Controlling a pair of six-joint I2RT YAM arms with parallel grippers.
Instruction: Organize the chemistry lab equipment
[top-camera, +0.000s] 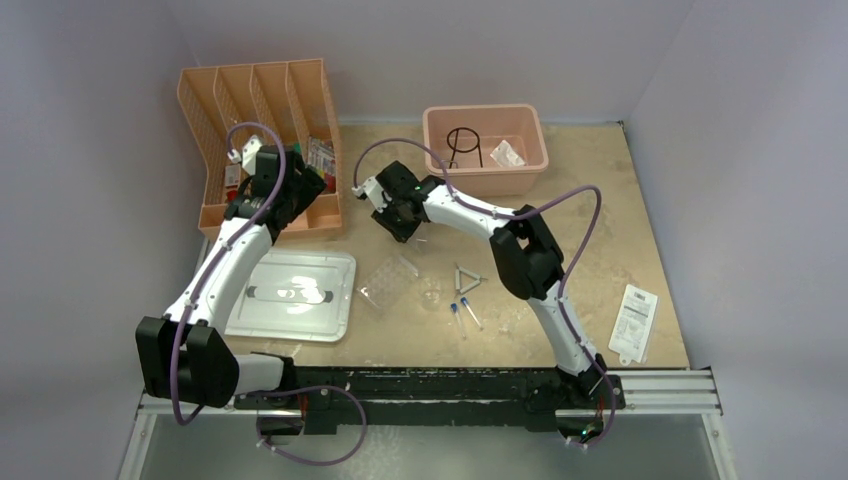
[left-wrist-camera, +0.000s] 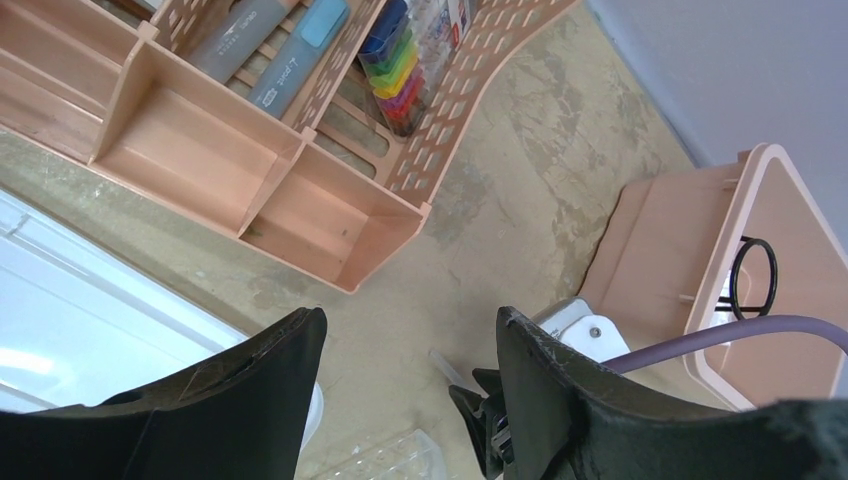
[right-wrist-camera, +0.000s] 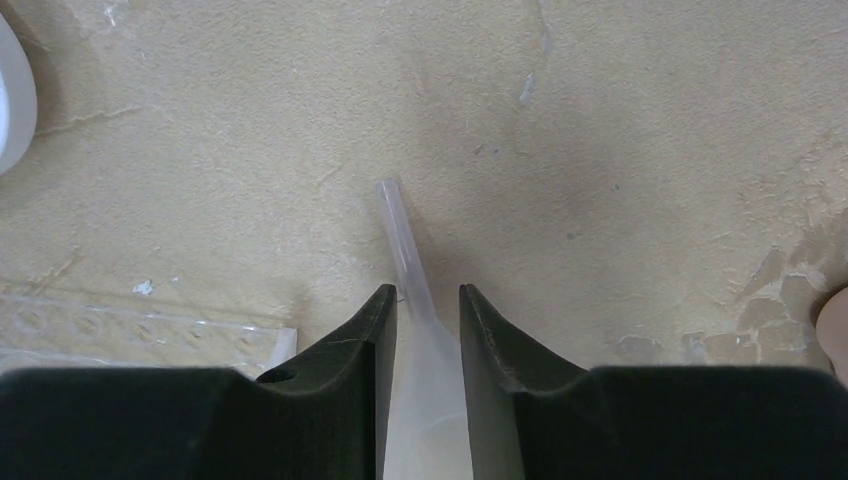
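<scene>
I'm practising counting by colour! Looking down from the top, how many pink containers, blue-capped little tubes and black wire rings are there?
Pink containers: 2 (organizer, bin)
Blue-capped vials: 2
Black wire ring: 1
Total: 5

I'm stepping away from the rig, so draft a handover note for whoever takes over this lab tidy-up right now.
Left gripper: open, empty, near the peach slotted plastic organizer.
Right gripper: closing on a translucent plastic pipette, low over the table.
Done: black wire ring tripod lies in the pink plastic bin.
Left, loose on the table: clear plastic tray, tiny glass dish, pipe-clay triangle, two blue-capped clear vials.
</scene>
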